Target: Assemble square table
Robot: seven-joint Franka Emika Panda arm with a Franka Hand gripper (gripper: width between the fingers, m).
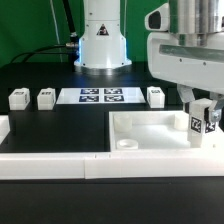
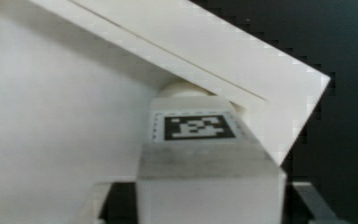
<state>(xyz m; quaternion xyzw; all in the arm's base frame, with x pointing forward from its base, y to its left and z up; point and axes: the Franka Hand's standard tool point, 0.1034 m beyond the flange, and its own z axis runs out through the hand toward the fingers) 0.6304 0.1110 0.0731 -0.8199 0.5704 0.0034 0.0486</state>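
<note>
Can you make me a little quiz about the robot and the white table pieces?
1. How many legs lie loose on the black table, outside the gripper?
2. True or false: the gripper is empty.
3. Where is the marker board? A) between two loose legs B) inside the tabletop C) in the gripper
Key: 1. Three. 2. False: it is shut on a tagged leg. 3. A.
</note>
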